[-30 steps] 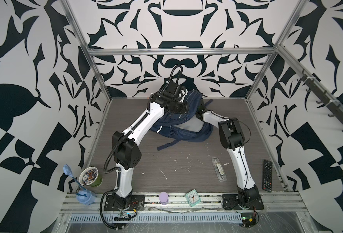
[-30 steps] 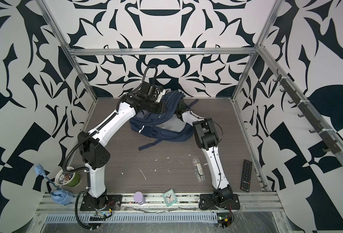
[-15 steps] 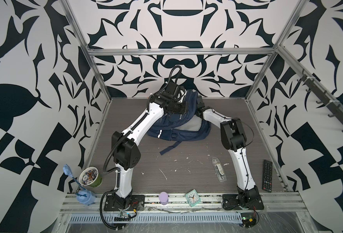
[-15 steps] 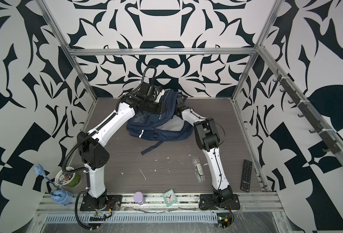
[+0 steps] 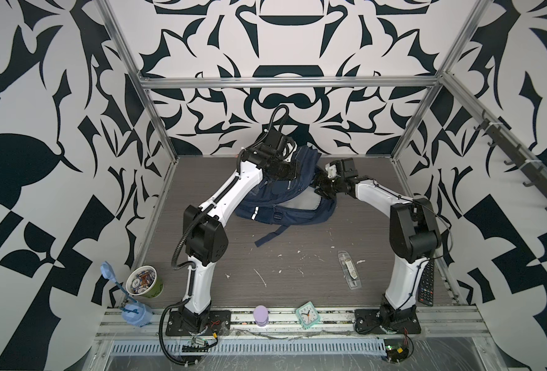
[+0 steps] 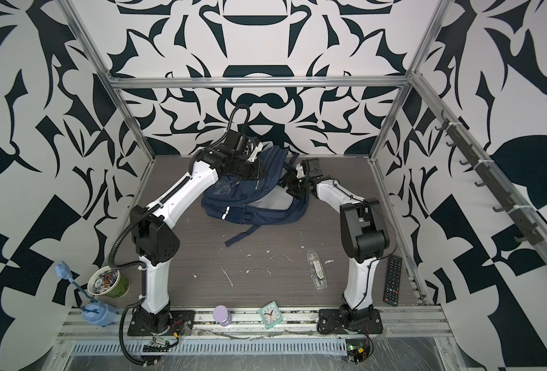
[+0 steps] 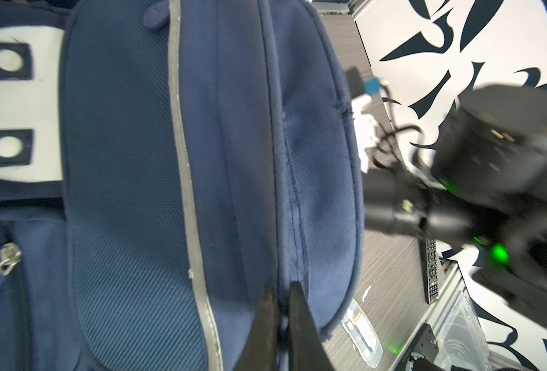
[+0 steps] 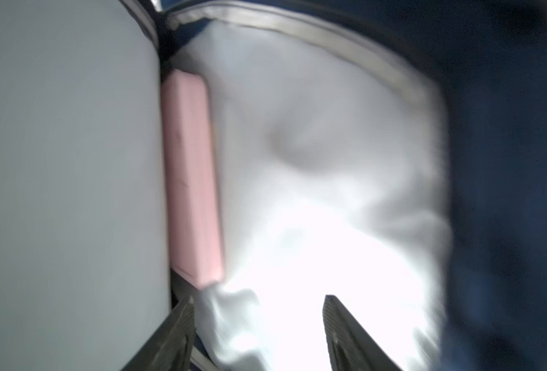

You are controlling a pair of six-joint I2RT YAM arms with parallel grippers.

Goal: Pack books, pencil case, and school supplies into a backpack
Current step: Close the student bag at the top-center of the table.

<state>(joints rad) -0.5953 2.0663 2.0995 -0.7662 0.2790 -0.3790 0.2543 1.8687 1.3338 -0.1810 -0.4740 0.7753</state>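
Nearest the camera, along the metal front rail (image 5: pixel 336 316), a paper cup (image 5: pixel 157 288) is standing at the left end, holding small round printed tokens. A pale blue plastic figure (image 5: pixel 134 313) is sitting just beside it. A lilac knob-shaped object (image 5: pixel 261 315) and a teal alarm clock (image 5: pixel 307 314) are resting further along.

On the grey wood-grain table (image 5: pixel 281 289), flecked with white scraps, the school supplies (image 5: pixel 349 269) (a narrow clear packet) are lying out in the open, near the right arm. A black remote control (image 5: pixel 426 282) is lying at the right edge.

Toward the back, the backpack (image 5: pixel 297 218) is slumping on the table with its main pocket gaping. The pencil case (image 8: pixel 191 180) is lying inside, against the pale lining.

The left gripper (image 7: pixel 280 286) is pinching a seam at the top of the bag, with its fingers clenched on the fabric. The right gripper (image 8: pixel 257 298) is hovering at the pocket's mouth, with its fingers spread and gripping nothing.

Beyond, bold black-and-white patterned walls (image 5: pixel 297 41) are enclosing the cell inside an aluminium frame (image 5: pixel 285 84). A row of hooks (image 5: pixel 522 167) is running along the right wall.
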